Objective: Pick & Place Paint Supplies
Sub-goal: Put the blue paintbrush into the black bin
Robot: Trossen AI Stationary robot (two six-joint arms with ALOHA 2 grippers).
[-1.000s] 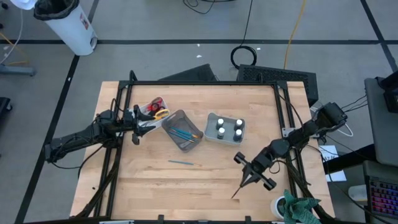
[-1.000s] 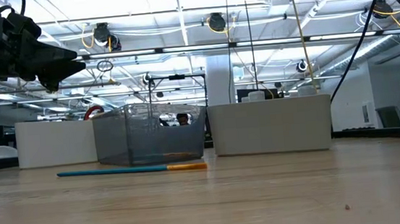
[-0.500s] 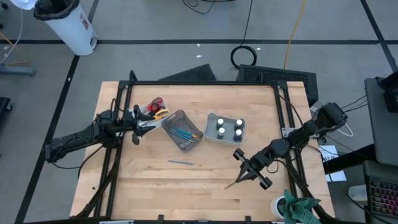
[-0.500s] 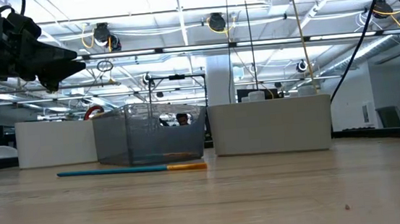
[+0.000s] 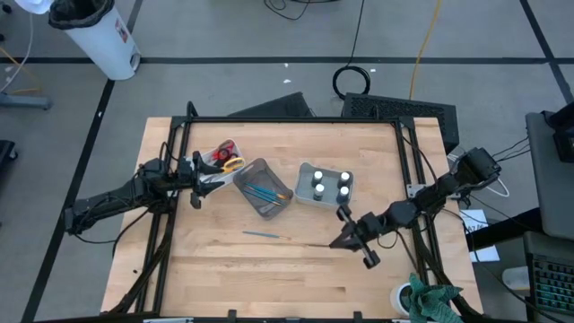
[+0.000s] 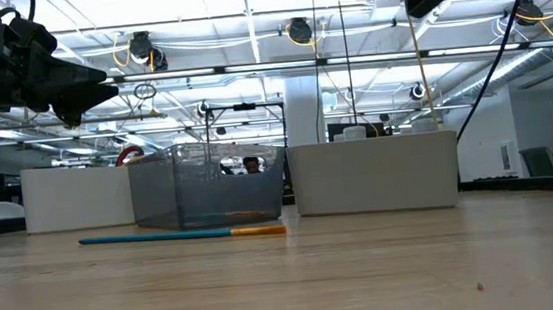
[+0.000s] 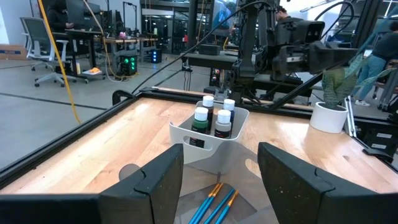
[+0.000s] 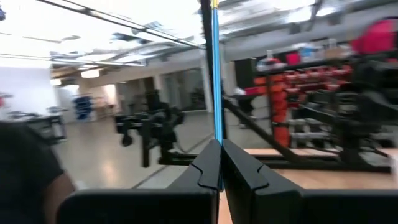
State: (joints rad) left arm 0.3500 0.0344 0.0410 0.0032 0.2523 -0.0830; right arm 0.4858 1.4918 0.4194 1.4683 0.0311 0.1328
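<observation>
The thing to worry about, to my eye, is the thin blue brush (image 8: 215, 74) pinched in the right tool (image 5: 352, 237): it is held only near 1 end, its long shaft sticks far out past the closed fingers, and a quick swing or a brush of its free tip against the wall of the clear bin (image 5: 254, 170) could twist it in the grip or knock it loose onto the table (image 5: 215, 269). The bin already holds a few blue brushes with orange ends (image 5: 265, 191), so the opening is narrow for a long stick coming in at a shallow angle. Another teal brush with an orange end (image 5: 265, 235) lies flat on the table in front of the bin, close to the carried brush's tip, and a low pass might sweep it aside. The right arm reaches in from the table's right edge, its wrist turned so the tool points leftward toward the middle, raised above the wood. The left tool (image 5: 199, 178) waits near the left edge beside the scissors tray (image 5: 215, 158), its fingers (image 7: 155, 180) partly apart and holding nothing, aimed at the white caddy (image 5: 305, 172) with its 4 white-capped bottles (image 5: 330, 184).
</observation>
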